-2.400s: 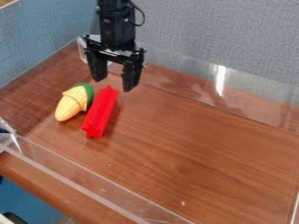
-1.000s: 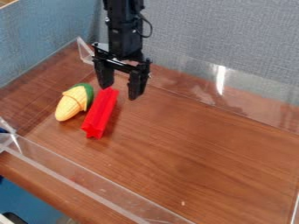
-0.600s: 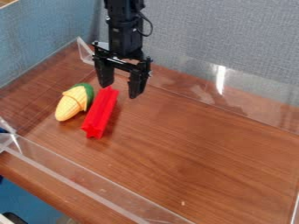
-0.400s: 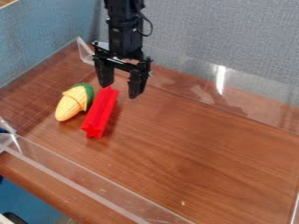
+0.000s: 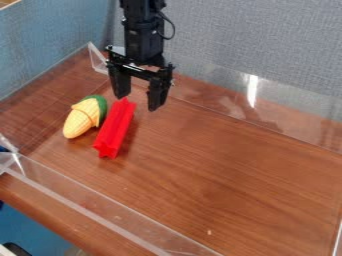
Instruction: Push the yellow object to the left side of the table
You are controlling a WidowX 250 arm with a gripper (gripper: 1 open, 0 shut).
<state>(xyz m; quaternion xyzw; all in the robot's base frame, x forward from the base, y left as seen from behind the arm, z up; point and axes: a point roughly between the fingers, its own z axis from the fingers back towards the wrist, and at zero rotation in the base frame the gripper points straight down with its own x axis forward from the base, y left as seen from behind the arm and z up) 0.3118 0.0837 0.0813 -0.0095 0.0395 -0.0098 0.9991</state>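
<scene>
The yellow object point(image 5: 82, 117), a small corn cob toy with a green end, lies on the table point(image 5: 214, 170) toward its left side. A long red ridged block point(image 5: 115, 128) lies right beside it, on its right. My gripper point(image 5: 139, 99) hangs pointing down just above the far end of the red block, to the upper right of the corn. Its two dark fingers point(image 5: 158, 94) stand apart, open, with nothing between them.
Low clear acrylic walls point(image 5: 254, 88) edge the tabletop on all sides. A blue-grey backdrop stands behind the far wall. The wood surface stretches to the right and front of the two toys.
Since the earliest frame the gripper has shifted slightly right and down, toward the red block's far end. Over the last second it has stayed still. The toys have not moved.
</scene>
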